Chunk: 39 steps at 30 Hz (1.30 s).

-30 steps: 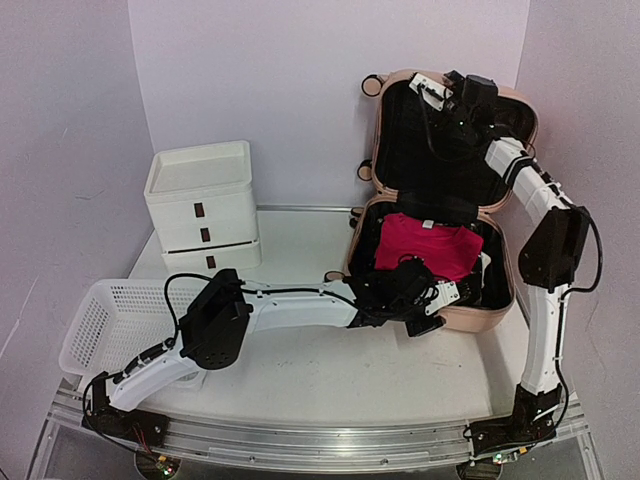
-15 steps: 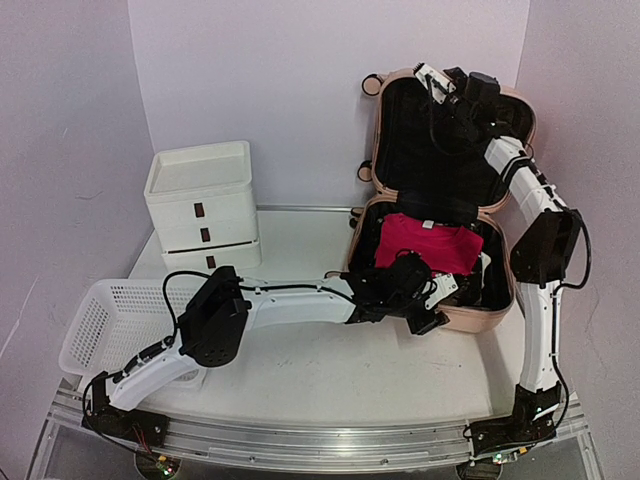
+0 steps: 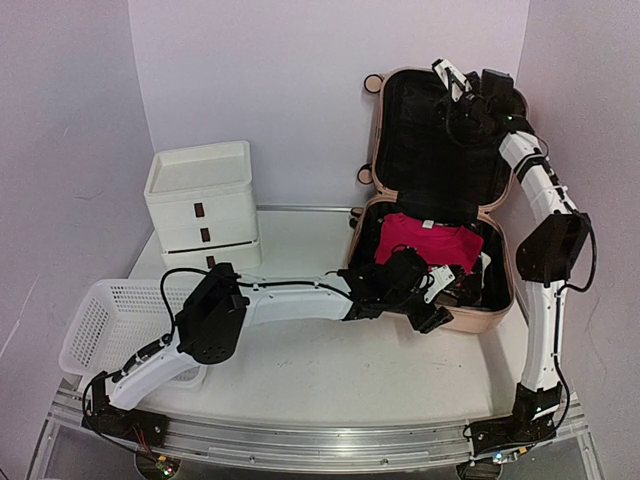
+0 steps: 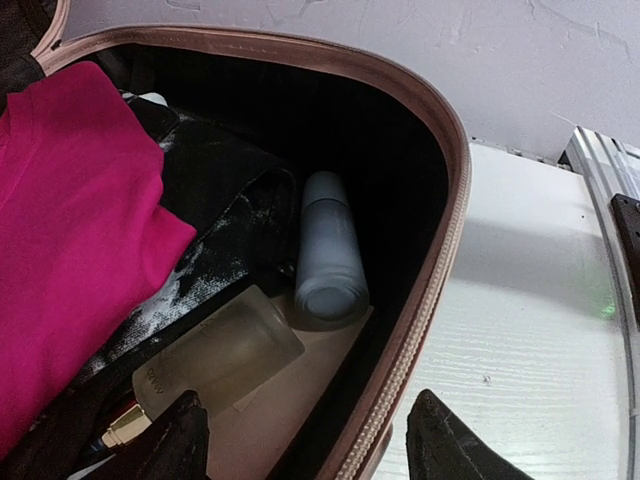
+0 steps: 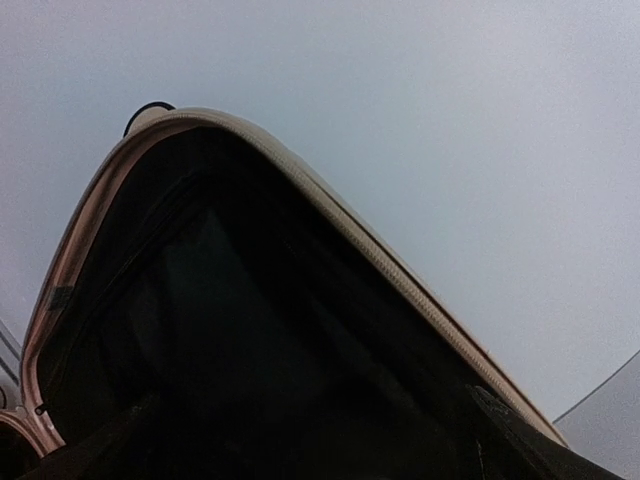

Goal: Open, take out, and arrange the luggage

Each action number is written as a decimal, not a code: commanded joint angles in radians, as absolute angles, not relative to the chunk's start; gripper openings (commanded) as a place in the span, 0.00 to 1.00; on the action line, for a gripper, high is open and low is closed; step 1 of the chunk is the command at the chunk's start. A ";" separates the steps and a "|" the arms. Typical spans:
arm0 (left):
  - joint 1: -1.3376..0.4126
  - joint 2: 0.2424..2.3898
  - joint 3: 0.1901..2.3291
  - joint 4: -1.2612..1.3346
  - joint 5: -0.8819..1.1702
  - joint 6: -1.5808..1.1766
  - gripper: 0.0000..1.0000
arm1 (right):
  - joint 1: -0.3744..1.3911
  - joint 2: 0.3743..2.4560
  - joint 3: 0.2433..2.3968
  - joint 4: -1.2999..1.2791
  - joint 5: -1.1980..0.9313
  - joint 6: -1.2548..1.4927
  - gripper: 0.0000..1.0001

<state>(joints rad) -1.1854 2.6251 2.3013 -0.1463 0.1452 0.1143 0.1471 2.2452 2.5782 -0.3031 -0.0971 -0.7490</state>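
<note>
The left gripper (image 4: 312, 450) is held open astride the luggage (image 4: 452, 230) rim, nothing grasped; the right gripper (image 5: 315, 440) is spread wide, empty.

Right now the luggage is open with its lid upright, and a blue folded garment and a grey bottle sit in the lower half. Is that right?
Not quite: the folded garment is magenta, not blue, as the left wrist view shows. The rest holds: the luggage is open with its lid upright, and the grey bottle lies in the lower half too.
</note>
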 commanded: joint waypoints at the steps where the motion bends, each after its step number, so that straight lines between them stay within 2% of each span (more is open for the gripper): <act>1: -1.161 2.588 2.256 -0.263 0.157 0.057 0.70 | 0.153 2.067 2.480 -0.348 0.000 -0.642 0.98; 6: -1.159 2.526 2.243 -0.304 0.168 0.058 0.77 | 0.153 1.879 2.235 -0.490 0.000 -0.464 0.98; 10: -1.160 2.428 2.191 -0.339 0.183 0.054 0.87 | 0.153 1.698 1.932 -0.575 0.067 -0.291 0.98; 14: -1.157 2.295 2.081 -0.339 0.203 0.026 0.89 | 0.153 1.514 1.574 -0.590 0.119 -0.122 0.98; 18: -1.154 2.145 1.950 -0.336 0.213 0.009 0.91 | 0.153 1.433 1.372 -0.691 0.105 0.090 0.98; 24: -1.130 1.885 1.698 -0.339 0.074 0.014 0.91 | 0.167 1.399 1.226 -0.785 -0.085 0.213 0.98; 28: -1.076 1.702 1.496 -0.371 -0.070 -0.054 0.91 | 0.214 1.325 1.170 -0.790 -0.040 0.223 0.98; 34: -0.949 1.465 1.242 -0.460 -0.206 -0.197 0.91 | 0.224 1.294 1.170 -0.790 -0.150 0.290 0.98; 39: -0.923 1.279 1.097 -0.521 -0.376 -0.282 0.92 | 0.224 1.337 1.190 -0.791 -0.304 0.346 0.98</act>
